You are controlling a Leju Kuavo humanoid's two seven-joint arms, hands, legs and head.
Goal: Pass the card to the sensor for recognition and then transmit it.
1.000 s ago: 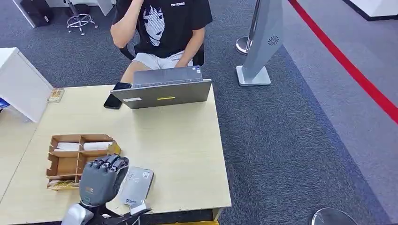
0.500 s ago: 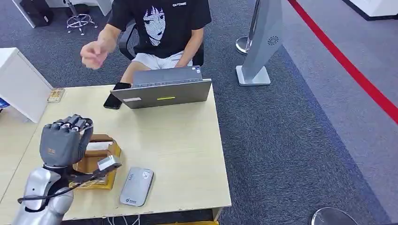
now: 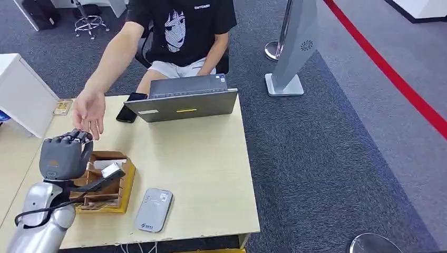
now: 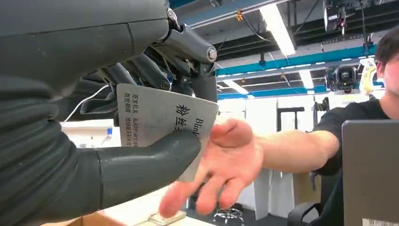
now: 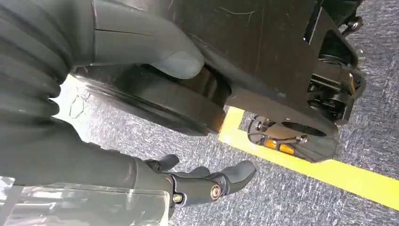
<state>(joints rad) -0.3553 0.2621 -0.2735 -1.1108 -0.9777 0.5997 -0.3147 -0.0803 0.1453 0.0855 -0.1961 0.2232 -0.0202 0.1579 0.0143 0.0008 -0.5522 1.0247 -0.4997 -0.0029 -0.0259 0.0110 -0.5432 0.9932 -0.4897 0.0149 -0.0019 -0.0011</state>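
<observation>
At left: left hand (image 3: 66, 155) raised over the table (image 3: 211, 174), pinching the card (image 4: 160, 122) between the thick thumb and the darker fingers, above the cardboard box (image 3: 113, 197). Just beyond it: a person's hand (image 3: 89, 110), open palm close behind the card's free edge; cannot tell whether touching. Main risk, as judged: a dropped card, from letting go before the person's fingers close on it, with a likely fall into the box or onto the table. Second risk: a tug-of-war or a bent card, from pulling against a pinch not yet loosened. Third: a knock against the person's fingers, from pushing the arm further forward. Also possible: a skipped or failed read, with the card reader (image 3: 153, 210) lying near the table's front edge, to the right of the box and apart from the raised card. Further right: laptop (image 3: 182, 103) and phone (image 3: 129, 110) at the far edge, well apart from the handover. Card orientation: printed face toward the wrist camera, one end buried in the pinch, free end toward the person's palm. Long axis seemingly out of the grip and away from the robot; exact tilt not readable. Right hand (image 5: 117, 165) hanging low near the floor, fingers apart, holding nothing.
</observation>
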